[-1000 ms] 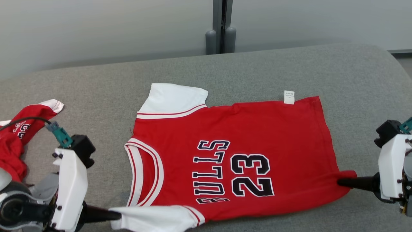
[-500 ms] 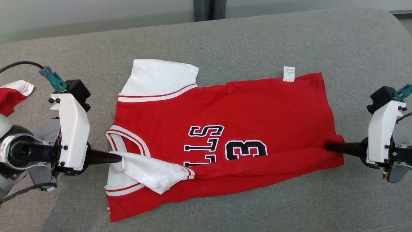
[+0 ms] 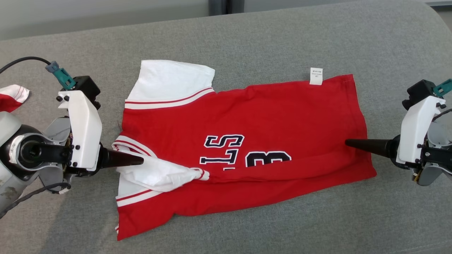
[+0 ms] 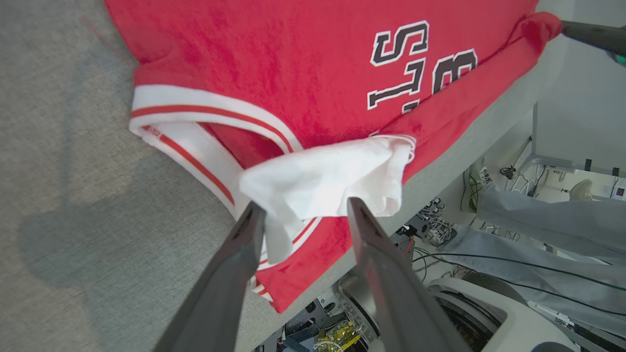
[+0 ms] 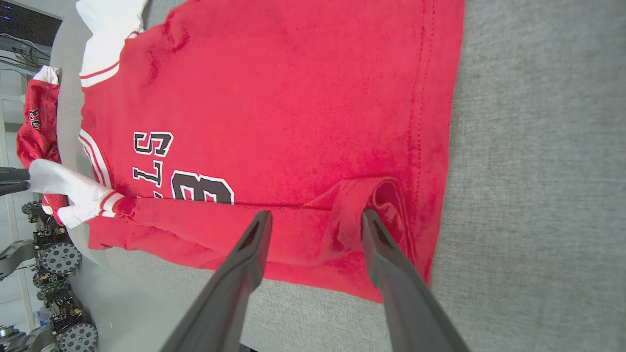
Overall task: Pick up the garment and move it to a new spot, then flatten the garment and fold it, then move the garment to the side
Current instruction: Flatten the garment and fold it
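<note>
The garment is a red jersey with white sleeves and dark lettering, lying flat on the grey cushioned surface. Its near long edge is folded up over the lettering. My left gripper is at the collar end, and in the left wrist view this gripper is open, with the crumpled white sleeve loose between its tips. My right gripper is at the hem end. The right wrist view shows my right gripper open over the folded hem corner.
A second red garment lies at the far left edge of the surface. Past the near edge of the surface, the left wrist view shows a person's legs in pale jeans, along with cables and equipment.
Both grippers carried the jersey's near edge up over the lettering, then opened and let go of the sleeve and the hem corner. The head camera has tilted down.
</note>
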{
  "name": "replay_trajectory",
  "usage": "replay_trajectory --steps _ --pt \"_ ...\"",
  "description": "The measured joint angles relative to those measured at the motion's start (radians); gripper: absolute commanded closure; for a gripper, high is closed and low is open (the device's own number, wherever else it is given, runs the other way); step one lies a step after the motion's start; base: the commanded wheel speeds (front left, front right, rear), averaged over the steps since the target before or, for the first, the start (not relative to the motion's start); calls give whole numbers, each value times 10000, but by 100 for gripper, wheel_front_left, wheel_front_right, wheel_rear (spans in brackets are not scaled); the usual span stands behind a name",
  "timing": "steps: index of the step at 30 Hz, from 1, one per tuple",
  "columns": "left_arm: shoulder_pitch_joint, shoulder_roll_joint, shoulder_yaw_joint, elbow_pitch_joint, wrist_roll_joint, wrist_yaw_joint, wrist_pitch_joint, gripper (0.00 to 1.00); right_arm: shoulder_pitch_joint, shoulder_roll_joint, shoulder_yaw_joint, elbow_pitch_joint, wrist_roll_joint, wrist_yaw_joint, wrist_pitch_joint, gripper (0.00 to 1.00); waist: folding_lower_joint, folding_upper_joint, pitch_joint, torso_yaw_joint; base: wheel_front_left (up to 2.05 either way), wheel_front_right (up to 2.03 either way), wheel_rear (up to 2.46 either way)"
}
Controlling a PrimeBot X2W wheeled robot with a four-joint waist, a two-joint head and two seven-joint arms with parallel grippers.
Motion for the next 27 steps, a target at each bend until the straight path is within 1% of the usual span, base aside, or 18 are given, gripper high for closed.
replay_trajectory --steps 5,9,13,17,20,21,22,23,24,27 --pt "58 -117 238 309 6 -351 -644 0 186 -25 -207 222 278 0 -510 0 0 0 -344 118 0 0 0" --pt "361 -113 464 370 79 -790 -1419 0 635 -96 -558 96 596 0 -1436 0 0 0 -709 239 0 0 0" --pt "778 -27 727 247 449 -1237 -2734 0 1221 -274 -955 -364 558 0 -2941 0 0 0 -1126 372 0 0 0" --pt "1437 10 1083 6 918 -1406 -4556 0 1968 -428 -1252 -711 119 0 -4801 0 0 0 -1549 503 0 0 0" --pt "2154 54 1244 -328 1187 -1365 -5831 0 2529 -453 -1371 -880 -385 0 -6251 0 0 0 -1846 592 0 0 0" --pt "2390 111 1283 -447 1321 -1239 -6278 0 2690 -453 -1413 -905 -594 0 -6755 0 1 0 -1936 616 0 0 0" --pt "2814 251 1371 -673 1682 -920 -7219 0 2965 -458 -1463 -882 -976 0 -7593 0 0 0 -2074 649 0 0 0" --pt "3044 299 1438 -777 1862 -725 -7693 0 3105 -445 -1490 -832 -1172 0 -7823 0 0 0 -2124 662 0 0 0" --pt "3044 299 1438 -777 1862 -725 -7693 0 3105 -445 -1490 -832 -1172 0 -7823 0 0 0 -2124 662 0 0 0" --pt "3729 334 1578 -1124 2460 -46 -9208 0 3528 -303 -1753 -665 -1728 0 -8157 0 0 0 -2189 666 0 0 0"
